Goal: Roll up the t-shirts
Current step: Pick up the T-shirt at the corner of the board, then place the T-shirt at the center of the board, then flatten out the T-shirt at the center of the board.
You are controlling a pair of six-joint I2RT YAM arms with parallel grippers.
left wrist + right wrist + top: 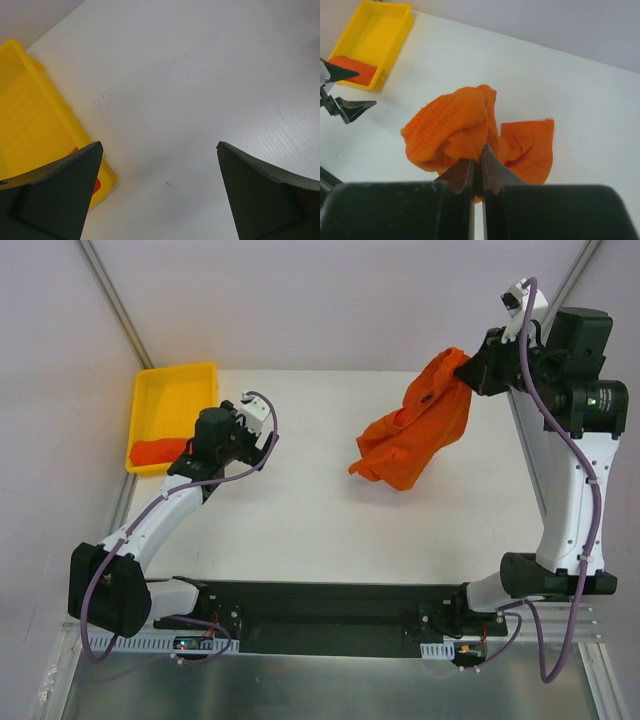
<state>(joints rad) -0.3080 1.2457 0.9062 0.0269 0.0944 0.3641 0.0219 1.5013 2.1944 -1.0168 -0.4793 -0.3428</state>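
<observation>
While the white table (300, 530) fills most of the view, one orange t-shirt (415, 425) hangs bunched up over its far right part, and I can't tell if the bottom touches. The yellow tray (175, 390) sits at the far left corner, with a second t-shirt (155, 452) lying in its near end. The right gripper (477, 172) is pinched tight on the hanging shirt's cloth. The left gripper (159, 146) hovers spread wide, holding nothing, just beside the tray.
</observation>
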